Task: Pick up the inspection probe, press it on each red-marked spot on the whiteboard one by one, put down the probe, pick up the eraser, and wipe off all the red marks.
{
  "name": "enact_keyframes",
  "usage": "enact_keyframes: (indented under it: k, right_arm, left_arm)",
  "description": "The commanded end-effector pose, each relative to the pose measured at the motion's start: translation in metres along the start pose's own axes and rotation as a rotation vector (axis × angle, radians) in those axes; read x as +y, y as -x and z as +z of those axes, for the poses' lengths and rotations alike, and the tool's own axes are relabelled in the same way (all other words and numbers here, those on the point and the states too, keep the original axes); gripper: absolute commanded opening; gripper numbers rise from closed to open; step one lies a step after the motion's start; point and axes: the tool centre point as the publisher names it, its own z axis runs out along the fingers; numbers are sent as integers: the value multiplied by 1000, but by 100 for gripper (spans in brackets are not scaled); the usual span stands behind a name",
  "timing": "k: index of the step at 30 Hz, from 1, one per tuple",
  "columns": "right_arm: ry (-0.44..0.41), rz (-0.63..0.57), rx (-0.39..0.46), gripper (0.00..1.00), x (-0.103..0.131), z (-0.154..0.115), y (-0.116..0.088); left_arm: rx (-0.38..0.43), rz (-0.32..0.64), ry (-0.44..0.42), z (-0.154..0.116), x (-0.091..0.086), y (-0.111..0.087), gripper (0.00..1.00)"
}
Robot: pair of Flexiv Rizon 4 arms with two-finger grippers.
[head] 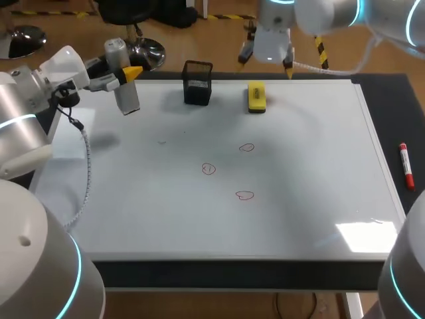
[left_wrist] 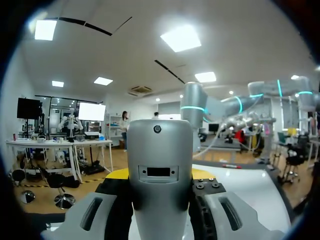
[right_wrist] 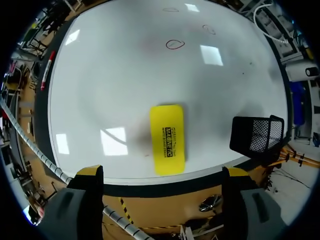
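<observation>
Where the left pincer hangs over the far left corner of the whiteboard, the probe sits clamped between its two fingers, one on each side. In the left wrist view the probe fills the gap of the pincer and rises past the fingers. It is a grey, rounded block with a small round hole near its top and a dark rectangular slot lower down. From above it stands nearly upright, its lower end over the whiteboard; I cannot tell whether that end touches the surface.

The eraser lies flat on the whiteboard near the middle of its far edge, just ahead of and below the right pincer. It is a yellow oblong with dark print on top. The right wrist view shows the eraser ahead of the gap of the right pincer, whose fingers stand wide apart and touch nothing.

Three marks, small red loops, sit near the whiteboard's middle. A black mesh holder stands on the whiteboard's far edge, left of the eraser. A red marker lies on the dark worktop just off the whiteboard's right edge.
</observation>
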Motion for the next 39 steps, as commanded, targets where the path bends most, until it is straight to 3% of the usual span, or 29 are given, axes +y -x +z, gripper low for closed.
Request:
enact_keyframes:
  k: [1, 14, 39]
  right_arm:
    - [14, -15, 10, 100, -1, 8, 5]
    - [38, -79, 15, 100, 3, 23, 20]
    - [86, -108, 45, 100, 12, 48, 20]
  left_arm:
    - [-3, 2, -3, 0, 0, 0, 0]
    - [-3, 2, -3, 0, 0, 0, 0]
    - [-3, 2, -3, 0, 0, 0, 0]
